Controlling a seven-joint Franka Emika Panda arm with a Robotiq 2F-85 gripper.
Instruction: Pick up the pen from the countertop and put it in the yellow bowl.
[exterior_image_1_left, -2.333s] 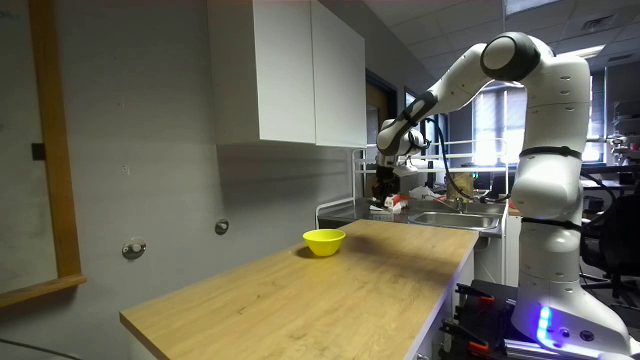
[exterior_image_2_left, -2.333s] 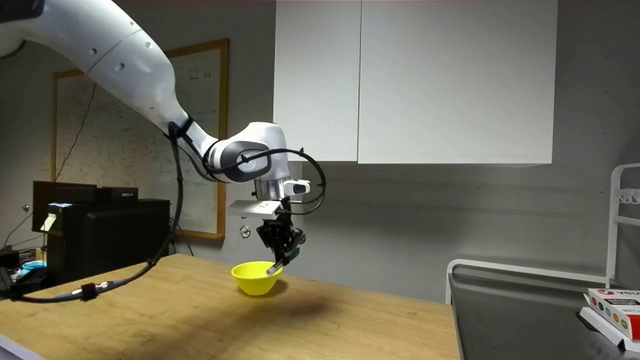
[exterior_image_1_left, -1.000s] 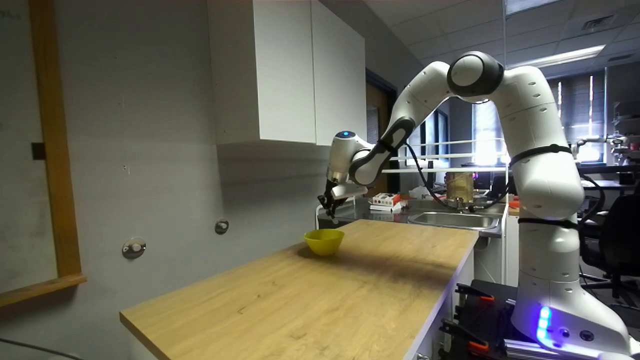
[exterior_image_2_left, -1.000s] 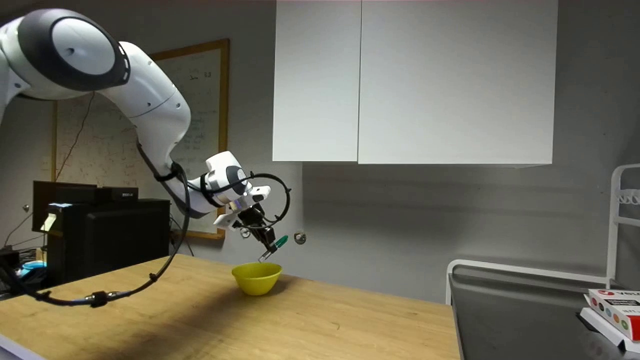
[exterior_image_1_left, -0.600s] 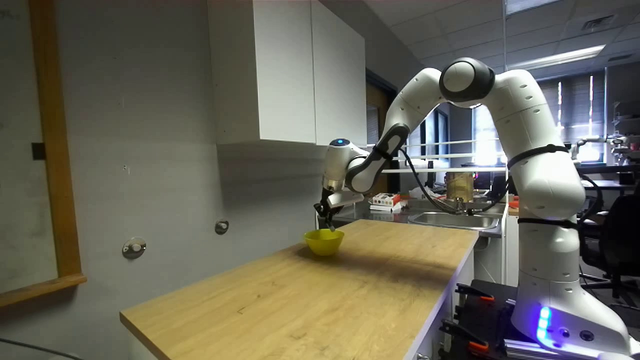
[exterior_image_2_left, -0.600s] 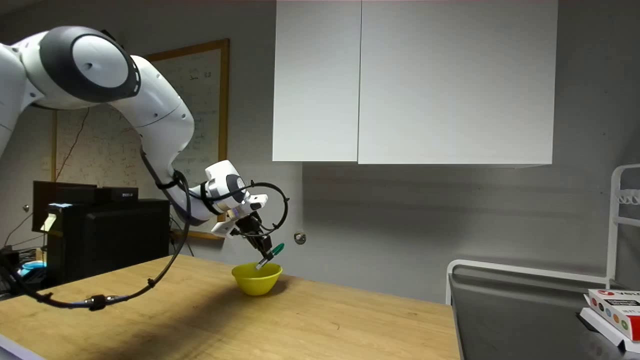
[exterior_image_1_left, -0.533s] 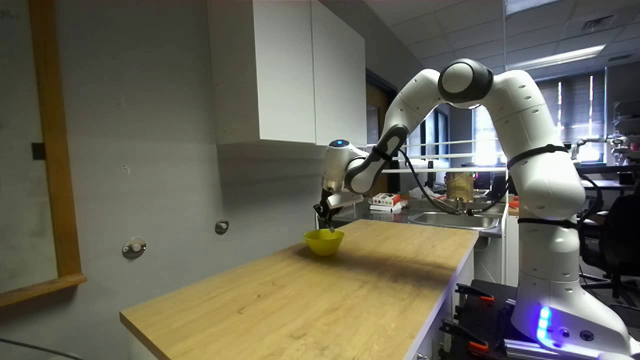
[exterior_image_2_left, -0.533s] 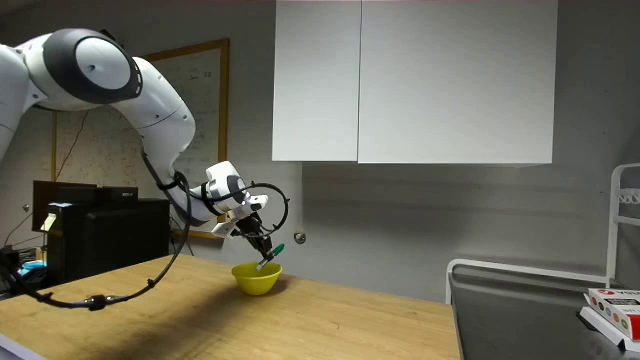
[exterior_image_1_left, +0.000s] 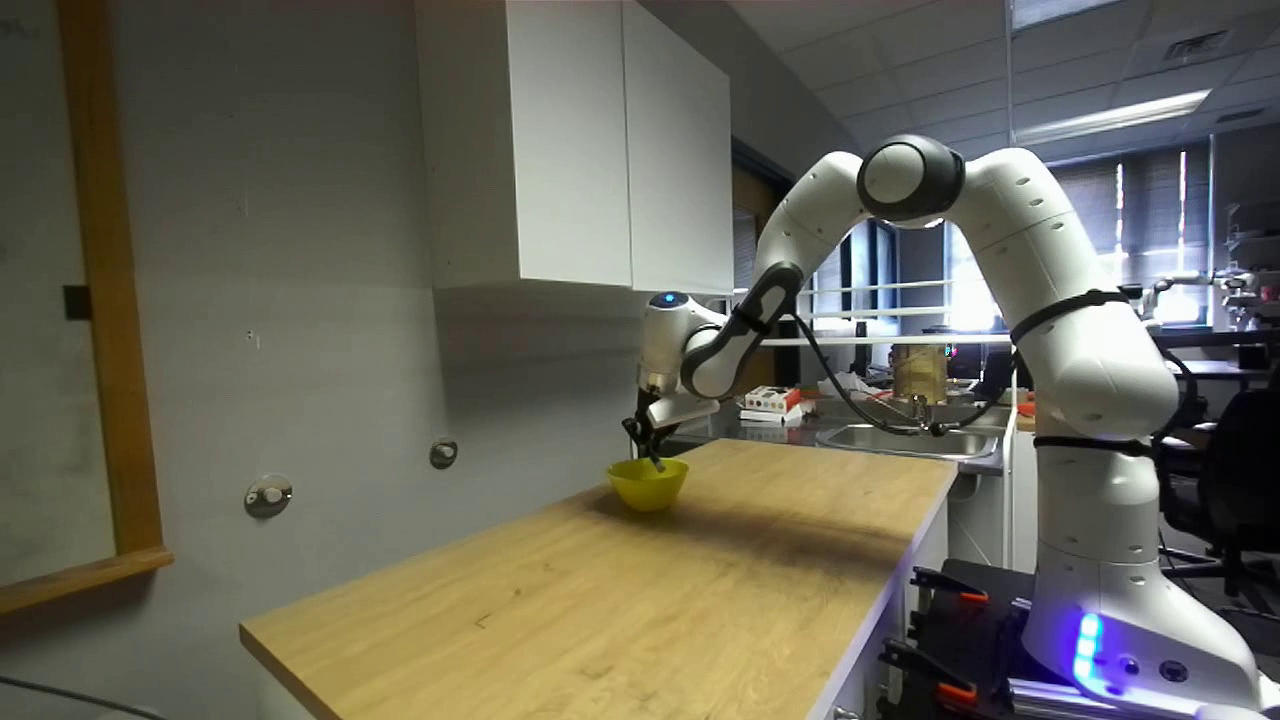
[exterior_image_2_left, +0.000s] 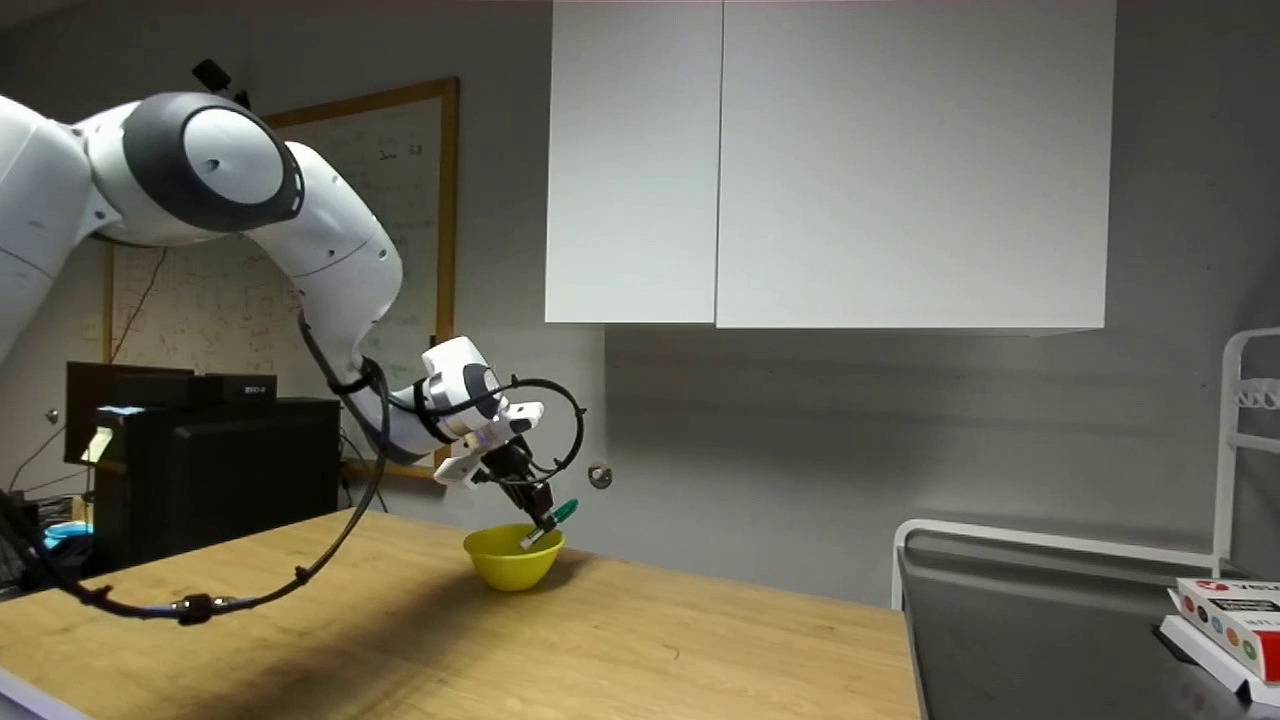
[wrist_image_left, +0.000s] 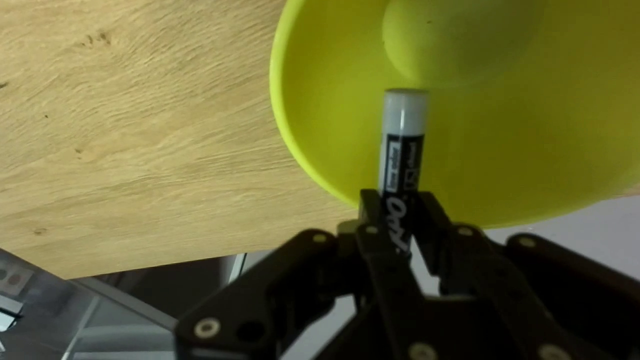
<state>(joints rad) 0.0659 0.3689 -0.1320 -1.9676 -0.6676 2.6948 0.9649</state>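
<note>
The pen is a marker with a white end, a black label and a green cap end. In the wrist view the pen (wrist_image_left: 404, 125) points over the inside of the yellow bowl (wrist_image_left: 320, 130). My gripper (wrist_image_left: 400, 205) is shut on the pen's middle. In an exterior view the gripper (exterior_image_2_left: 546, 522) holds the pen (exterior_image_2_left: 566, 510) tilted, green end up, white end at the mouth of the bowl (exterior_image_2_left: 512, 570). The gripper (exterior_image_1_left: 653, 455) is just above the bowl (exterior_image_1_left: 648, 488) in an exterior view. The bowl stands upright on the wooden countertop (exterior_image_1_left: 600, 610). I cannot tell whether the pen touches the bowl.
White wall cabinets (exterior_image_1_left: 575, 150) hang above the countertop. A white rail frame (exterior_image_2_left: 1050, 541) and boxes (exterior_image_2_left: 1230, 620) stand beyond one end. A sink (exterior_image_1_left: 910, 438) lies past that end. A dark computer (exterior_image_2_left: 230, 480) stands at the opposite end. The wall runs behind the bowl.
My gripper, shut on the pen, has moved over the bowl and tilted. It has then lowered, so the pen's white end now sits at the bowl's mouth. The bowl has not moved.
</note>
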